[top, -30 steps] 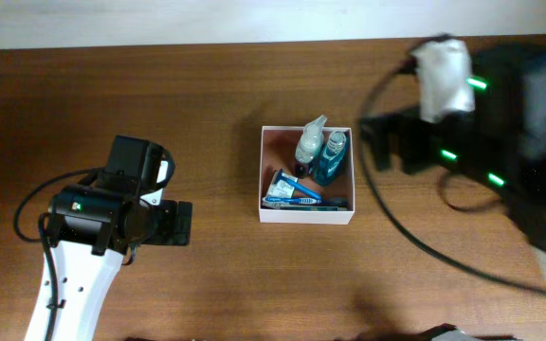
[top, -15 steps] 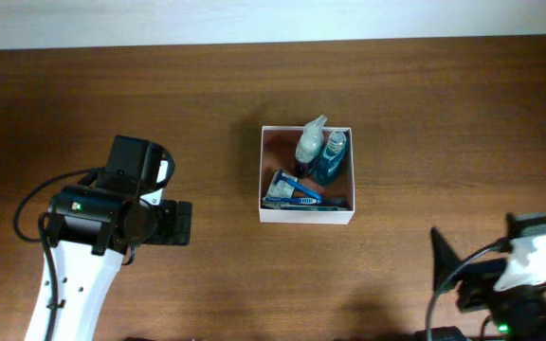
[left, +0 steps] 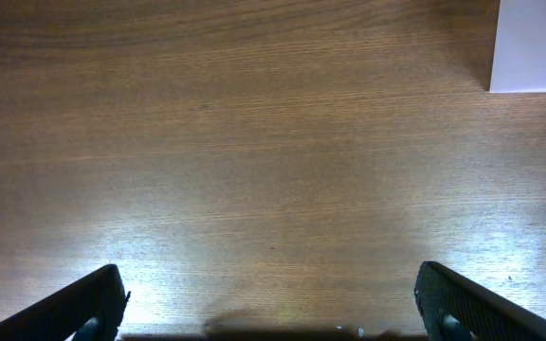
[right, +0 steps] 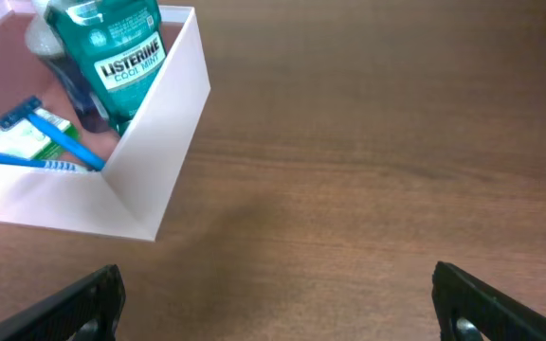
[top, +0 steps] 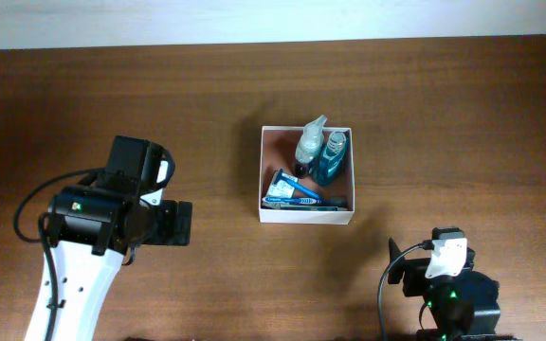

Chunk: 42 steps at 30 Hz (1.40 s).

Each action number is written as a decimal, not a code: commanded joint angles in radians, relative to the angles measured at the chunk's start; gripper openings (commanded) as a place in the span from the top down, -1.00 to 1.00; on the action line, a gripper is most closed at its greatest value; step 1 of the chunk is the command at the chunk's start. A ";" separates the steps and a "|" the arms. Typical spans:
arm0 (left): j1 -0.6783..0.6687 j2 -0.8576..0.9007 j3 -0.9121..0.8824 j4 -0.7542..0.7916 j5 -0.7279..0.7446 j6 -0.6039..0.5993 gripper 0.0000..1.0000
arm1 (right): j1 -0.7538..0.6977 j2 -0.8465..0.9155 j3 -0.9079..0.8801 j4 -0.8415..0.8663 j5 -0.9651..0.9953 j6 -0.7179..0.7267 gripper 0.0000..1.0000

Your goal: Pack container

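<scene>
The container (top: 306, 216) is a square white box with a reddish-brown inside, at the table's middle. It holds a teal Listerine bottle (top: 330, 158), a clear spray bottle (top: 309, 142), a blue razor and a green-and-white packet (top: 292, 191). My left gripper (top: 180, 224) is open and empty, well left of the box; the left wrist view (left: 271, 303) shows bare wood and a corner of the box (left: 536, 47). My right gripper (top: 396, 263) is open and empty, at the front right, below the box. The right wrist view (right: 278, 303) shows the box (right: 159, 142) and Listerine bottle (right: 112, 52) at upper left.
The wooden table (top: 444, 114) ends at a pale wall strip along the far edge. The left arm's white link and black cable (top: 64, 284) occupy the front left. The right arm's base with a green light (top: 448, 303) sits at the front right edge.
The right arm has swung from the far right back of the table down to the front right edge, now folded low. The left arm and the box's contents have not moved.
</scene>
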 commanded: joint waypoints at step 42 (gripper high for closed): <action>0.166 -0.837 -0.524 0.631 -0.073 0.020 -0.99 | -0.009 -0.050 -0.101 0.016 -0.032 0.004 -0.97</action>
